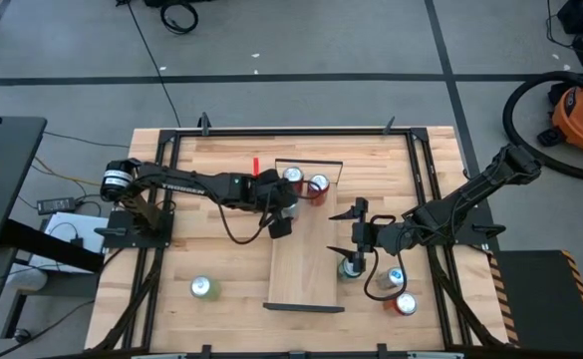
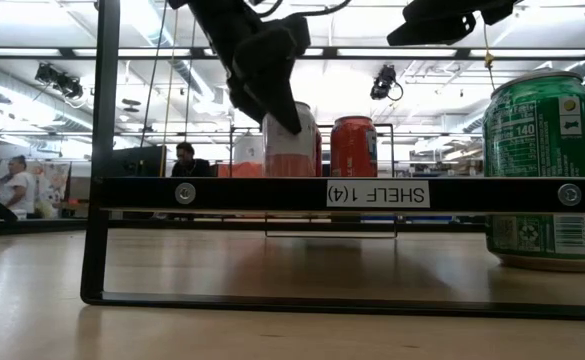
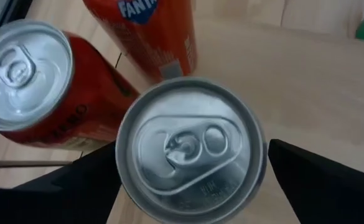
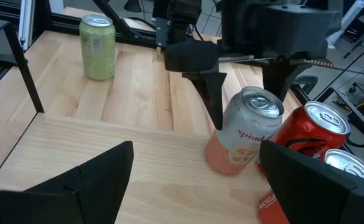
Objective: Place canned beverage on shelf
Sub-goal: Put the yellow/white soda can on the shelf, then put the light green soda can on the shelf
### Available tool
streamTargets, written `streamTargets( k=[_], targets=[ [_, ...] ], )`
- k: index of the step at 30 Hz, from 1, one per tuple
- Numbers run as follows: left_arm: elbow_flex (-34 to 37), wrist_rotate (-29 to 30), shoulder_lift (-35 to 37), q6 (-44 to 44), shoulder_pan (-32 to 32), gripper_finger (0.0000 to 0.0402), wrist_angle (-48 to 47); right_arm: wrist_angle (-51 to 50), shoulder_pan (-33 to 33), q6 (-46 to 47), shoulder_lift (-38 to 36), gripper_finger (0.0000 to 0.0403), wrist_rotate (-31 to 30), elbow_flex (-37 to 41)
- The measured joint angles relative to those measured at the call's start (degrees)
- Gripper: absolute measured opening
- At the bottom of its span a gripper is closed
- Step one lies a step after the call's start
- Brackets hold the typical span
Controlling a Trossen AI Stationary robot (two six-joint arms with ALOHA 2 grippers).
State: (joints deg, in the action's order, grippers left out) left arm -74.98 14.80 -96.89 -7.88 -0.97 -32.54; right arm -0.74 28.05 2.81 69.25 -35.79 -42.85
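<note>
**Left Arm Extended Over Shelf End, Fingers Parted Around Can**

Reaching from its base at the table's left edge, the left arm runs nearly horizontal across the tabletop, wrist bent downward above the far end of the shelf (image 1: 306,264). The left gripper (image 1: 287,204) points down over a pale pink-and-silver can (image 2: 290,140) that stands upright on the plank. In the left wrist view both fingers (image 3: 312,180) reach right up to the can's rim with no clear gap on either side; the grip is released. In the low view one dark finger hangs against the can's upper left side.

A red can (image 1: 318,186) stands upright just beside the pink can, on the same end of the shelf. An orange can (image 3: 150,34) shows behind them in the left wrist view.

The right arm comes in from the table's right edge, elbow raised, forearm angled toward the shelf's right side. The right gripper (image 1: 356,237) hovers above the plank near its right edge, fingers spread wide and holding nothing.

A green can (image 1: 203,288) stands on the tabletop left of the shelf. Three more cans (image 1: 396,279) stand on the tabletop near the shelf's near right corner.
</note>
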Motion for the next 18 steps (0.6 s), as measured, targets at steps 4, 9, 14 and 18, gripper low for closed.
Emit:
streamTargets(
  k=[4,9,14,18],
  targets=[
    [-0.02,0.39,0.97,-0.31,-0.22,0.0398,-0.9,0.01,0.0,0.34,0.0,0.036,0.34,0.0],
    [-0.02,2.65,2.62,-0.24,-1.55,0.0398,-2.37,0.14,0.0,0.19,0.02,0.036,0.5,0.0],
    [-0.07,3.72,5.16,1.07,-2.82,0.0398,-3.47,-0.13,0.0,-0.26,0.02,0.036,0.5,-0.01],
    [-0.13,3.55,7.59,-0.7,-5.18,0.0398,-5.24,-0.23,0.0,0.0,0.02,0.036,2.1,0.0]
  ],
)
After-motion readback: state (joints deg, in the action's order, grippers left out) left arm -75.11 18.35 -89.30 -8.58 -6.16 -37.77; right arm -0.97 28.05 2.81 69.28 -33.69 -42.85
